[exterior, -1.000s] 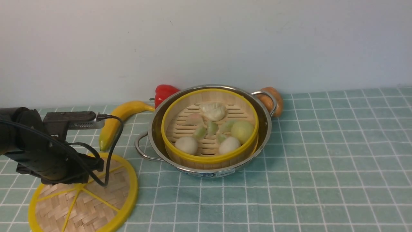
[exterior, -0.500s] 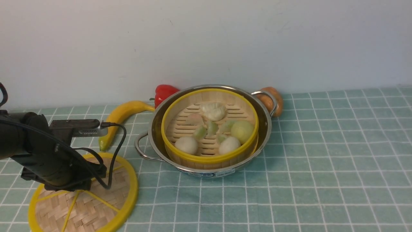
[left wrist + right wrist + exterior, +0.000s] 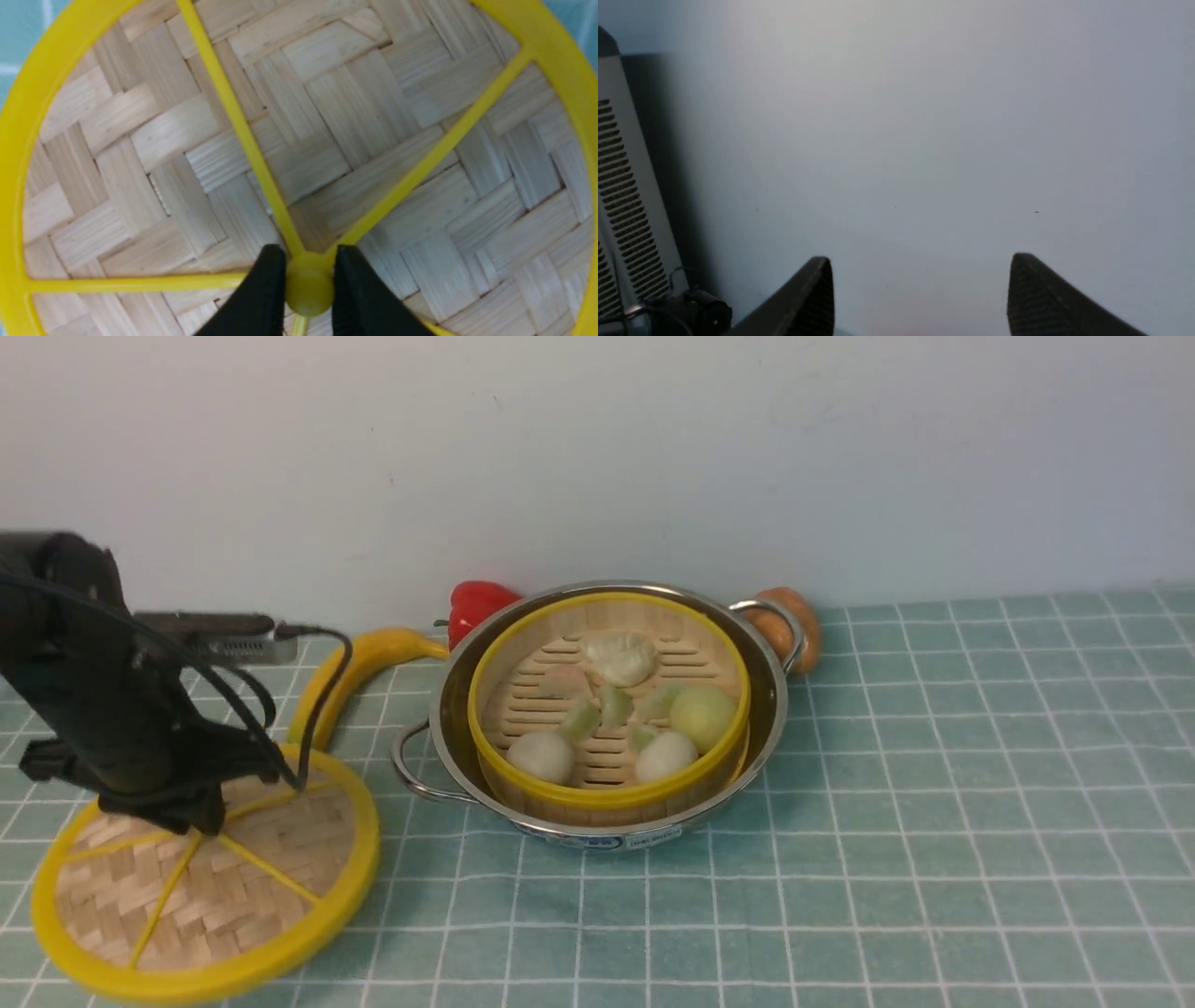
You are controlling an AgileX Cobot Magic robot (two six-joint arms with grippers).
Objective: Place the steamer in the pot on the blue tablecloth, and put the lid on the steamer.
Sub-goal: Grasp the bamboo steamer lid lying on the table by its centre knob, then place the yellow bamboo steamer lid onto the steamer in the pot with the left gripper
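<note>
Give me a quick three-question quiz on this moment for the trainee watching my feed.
1. True or false: the steamer sits inside the pot.
2. The left hand is shut on which part of the lid? A: rim. B: central hub. C: a spoke.
3. Which step of the job is not yet done?

Key: 1 true. 2 B. 3 Setting the lid on the steamer.
</note>
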